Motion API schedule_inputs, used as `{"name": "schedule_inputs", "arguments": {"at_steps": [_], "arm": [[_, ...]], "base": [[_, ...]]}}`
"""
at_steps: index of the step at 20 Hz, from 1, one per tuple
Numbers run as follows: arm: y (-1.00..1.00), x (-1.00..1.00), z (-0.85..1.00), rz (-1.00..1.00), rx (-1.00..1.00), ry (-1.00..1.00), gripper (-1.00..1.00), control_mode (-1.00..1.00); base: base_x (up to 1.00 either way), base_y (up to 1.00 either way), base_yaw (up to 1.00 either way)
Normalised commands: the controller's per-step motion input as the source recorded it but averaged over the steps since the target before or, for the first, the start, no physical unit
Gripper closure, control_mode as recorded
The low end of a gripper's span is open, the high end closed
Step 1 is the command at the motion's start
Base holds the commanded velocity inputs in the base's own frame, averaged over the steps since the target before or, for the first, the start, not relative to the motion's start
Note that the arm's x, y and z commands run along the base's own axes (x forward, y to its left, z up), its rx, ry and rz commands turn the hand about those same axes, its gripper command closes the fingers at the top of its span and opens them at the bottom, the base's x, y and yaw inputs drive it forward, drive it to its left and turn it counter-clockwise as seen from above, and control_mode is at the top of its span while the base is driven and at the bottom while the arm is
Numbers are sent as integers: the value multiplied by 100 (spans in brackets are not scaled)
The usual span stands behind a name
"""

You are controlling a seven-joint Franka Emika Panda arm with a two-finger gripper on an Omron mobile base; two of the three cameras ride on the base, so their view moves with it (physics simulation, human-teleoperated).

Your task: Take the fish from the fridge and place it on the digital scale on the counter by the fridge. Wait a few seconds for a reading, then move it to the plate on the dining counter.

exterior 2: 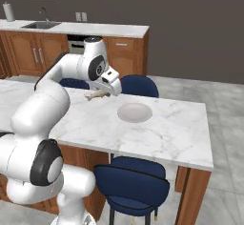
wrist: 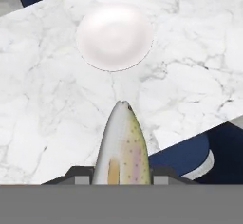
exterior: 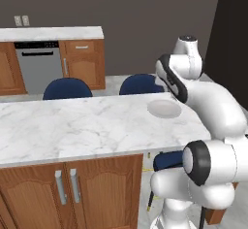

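In the left base view, the white arm bends up at the right side. The dining counter (exterior: 72, 126) has a white marble top. A round white plate (exterior: 164, 108) lies on it at about 2 o'clock from the middle of the picture. Two blue stools (exterior: 67, 88) stand behind the counter.

In the right base view, the gripper (exterior 2: 106, 93) hangs over the dining counter (exterior 2: 167, 138). It is clamped on the fish (exterior 2: 96, 95), which sticks out sideways. The plate (exterior 2: 135, 112) lies near the fish, at about 4 o'clock from it. A blue stool (exterior 2: 131, 183) stands in front of the counter.

In the hand view, the fish (wrist: 122, 152) is squeezed between the dark fingers (wrist: 78, 174). Its pointed end aims at 12 o'clock. The plate (wrist: 114, 36) lies straight past it on the marble, apart from the fish.
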Motion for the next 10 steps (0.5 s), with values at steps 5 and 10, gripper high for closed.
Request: {"name": "schedule_inputs", "arguments": {"at_steps": [5,10], "arm": [[-21,79,-70,-2,0,11,100,-100],[-18,89,-74,-3,0,20,100,-100]], "base": [[0,0,0],[0,0,0]]}}
